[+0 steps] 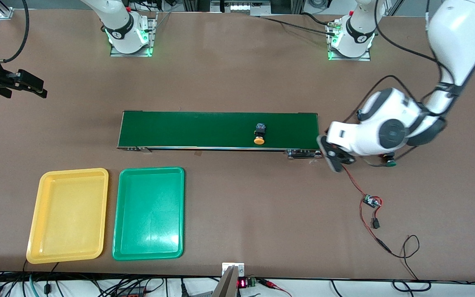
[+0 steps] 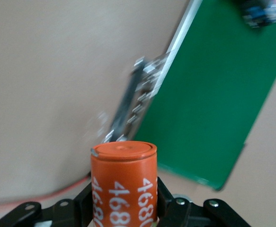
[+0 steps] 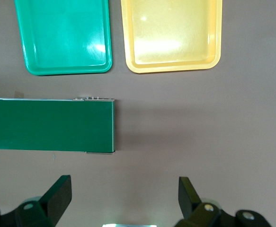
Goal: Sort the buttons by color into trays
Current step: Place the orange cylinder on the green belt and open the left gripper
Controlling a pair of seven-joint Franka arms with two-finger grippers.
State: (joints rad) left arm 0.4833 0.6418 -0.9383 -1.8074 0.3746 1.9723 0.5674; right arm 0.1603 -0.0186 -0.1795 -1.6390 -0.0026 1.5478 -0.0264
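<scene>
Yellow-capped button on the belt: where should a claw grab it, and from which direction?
Take the yellow-capped button by its dark body, coming straight down. It lies on its side on the conveyor belt, cap toward the front camera, so the boxy body's two long flanks are free for the fingers; the round cap would likely slip.

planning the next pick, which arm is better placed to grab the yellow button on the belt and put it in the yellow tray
Probably the right. The right gripper is open, empty, at the trays' end near the yellow tray. The left gripper is shut on an orange 4680 cylinder, though nearer the yellow-capped button.
</scene>
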